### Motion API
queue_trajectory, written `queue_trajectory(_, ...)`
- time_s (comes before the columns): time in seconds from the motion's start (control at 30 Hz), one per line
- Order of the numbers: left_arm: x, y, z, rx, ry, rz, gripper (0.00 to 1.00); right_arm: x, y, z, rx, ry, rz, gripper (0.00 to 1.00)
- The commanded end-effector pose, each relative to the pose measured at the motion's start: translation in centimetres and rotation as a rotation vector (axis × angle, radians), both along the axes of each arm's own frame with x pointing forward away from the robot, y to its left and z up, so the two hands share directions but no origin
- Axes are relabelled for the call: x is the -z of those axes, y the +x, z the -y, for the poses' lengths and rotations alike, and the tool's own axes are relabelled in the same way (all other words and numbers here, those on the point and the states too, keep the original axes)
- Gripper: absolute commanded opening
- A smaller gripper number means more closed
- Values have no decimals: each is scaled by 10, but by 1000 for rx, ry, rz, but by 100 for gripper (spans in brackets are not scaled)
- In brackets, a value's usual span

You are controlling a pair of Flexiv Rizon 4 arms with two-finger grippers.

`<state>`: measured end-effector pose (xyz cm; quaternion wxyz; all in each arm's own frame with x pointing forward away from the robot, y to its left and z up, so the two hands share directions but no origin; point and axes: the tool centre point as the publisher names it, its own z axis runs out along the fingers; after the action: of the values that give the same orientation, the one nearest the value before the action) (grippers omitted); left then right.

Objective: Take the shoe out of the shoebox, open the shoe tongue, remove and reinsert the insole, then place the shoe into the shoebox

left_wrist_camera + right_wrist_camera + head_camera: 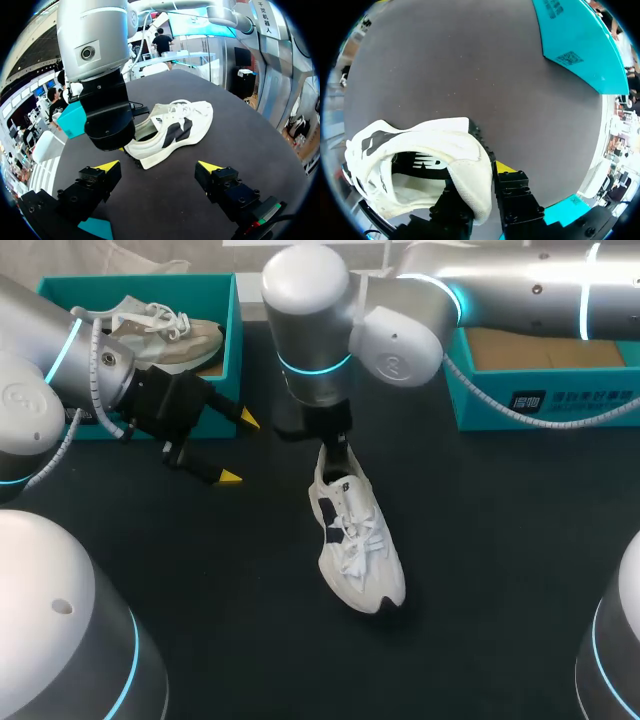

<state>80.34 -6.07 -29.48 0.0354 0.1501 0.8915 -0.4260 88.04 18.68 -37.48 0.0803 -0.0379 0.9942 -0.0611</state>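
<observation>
the white shoe stands sole down on the black counter, out of the shoebox. its long axis runs from the heel at the far side to the toe at the near side, angled a little to the right. the right fingers are clenched on the heel collar, one inside the opening and one outside behind the heel, so the right arm pins the shoe from above. the left fingers are released, spread wide and grasping nothing. they hang to the left of the heel, apart from the shoe and pointing across at its side; in the left wrist view the shoe lies broadside ahead of them. with the heel held by the right arm, the left is the free one, but the next move likely falls to the right arm, lifting the shoe by the heel. behind the left arm the teal shoebox holds a second shoe, and another teal box sits at the far right.
</observation>
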Motion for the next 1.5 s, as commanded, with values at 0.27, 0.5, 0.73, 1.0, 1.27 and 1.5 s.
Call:
queue_trajectory(0.27,0,0,0,1,3,0,100,-34,-15,6,77,-10,65,0)
queue_trajectory(0.5,0,0,0,1,3,0,100,-111,-20,20,64,49,119,0)
queue_trajectory(0.73,0,0,0,1,3,0,100,-182,-19,31,8,9,108,0)
queue_trajectory(1.0,0,0,0,1,3,0,100,-245,-18,55,10,7,141,0)
queue_trajectory(1.27,0,0,0,1,3,0,100,-262,-13,64,18,-48,151,0)
queue_trajectory(1.5,0,0,0,1,3,0,100,-262,-13,64,18,-48,151,0)
